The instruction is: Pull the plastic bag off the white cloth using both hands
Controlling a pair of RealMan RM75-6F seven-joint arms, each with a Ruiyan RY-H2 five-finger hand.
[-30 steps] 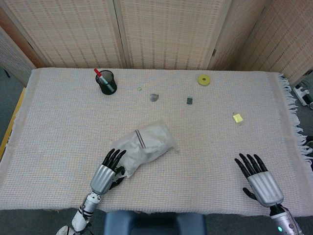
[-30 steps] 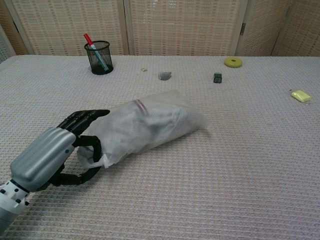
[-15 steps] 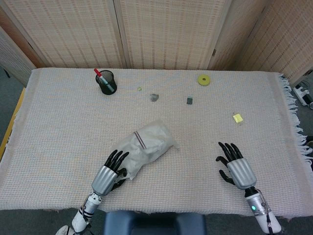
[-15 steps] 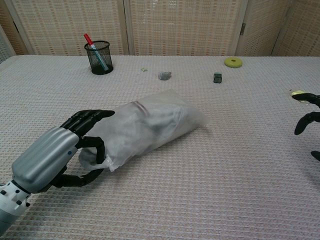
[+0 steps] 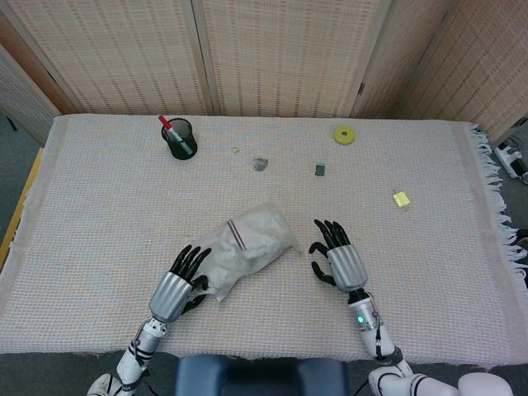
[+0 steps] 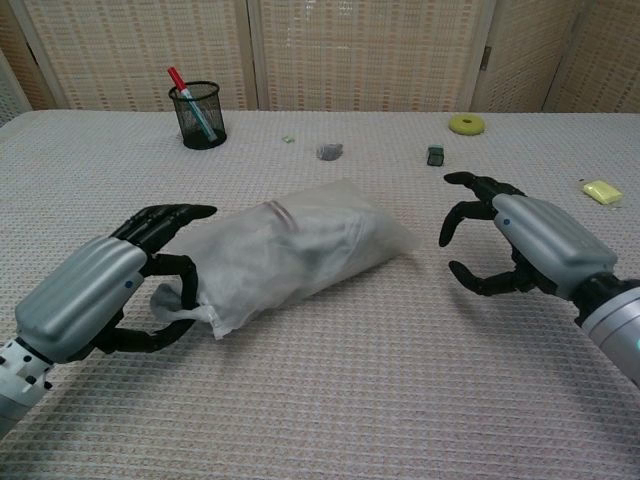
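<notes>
A translucent plastic bag (image 5: 247, 244) (image 6: 300, 245) lies slantwise on the woven tablecloth, with the white cloth (image 5: 257, 233) bundled inside and a dark stripe showing through. My left hand (image 5: 176, 287) (image 6: 95, 297) is at the bag's near left end and pinches the bunched plastic between thumb and fingers. Just right of the bag's far end, my right hand (image 5: 337, 259) (image 6: 518, 243) hovers a short gap away with its fingers spread and curved, holding nothing.
At the back stand a black mesh cup (image 5: 180, 138) with a red pen, a small grey lump (image 5: 261, 164), a dark block (image 5: 319, 170) and a yellow ring (image 5: 344, 134). A yellow block (image 5: 401, 199) lies to the right. The fringed table edge (image 5: 495, 206) is further right.
My right hand has swept left from the table's front right to just beside the bag. My left hand has stayed at the bag's end, whose corner shifted slightly.
</notes>
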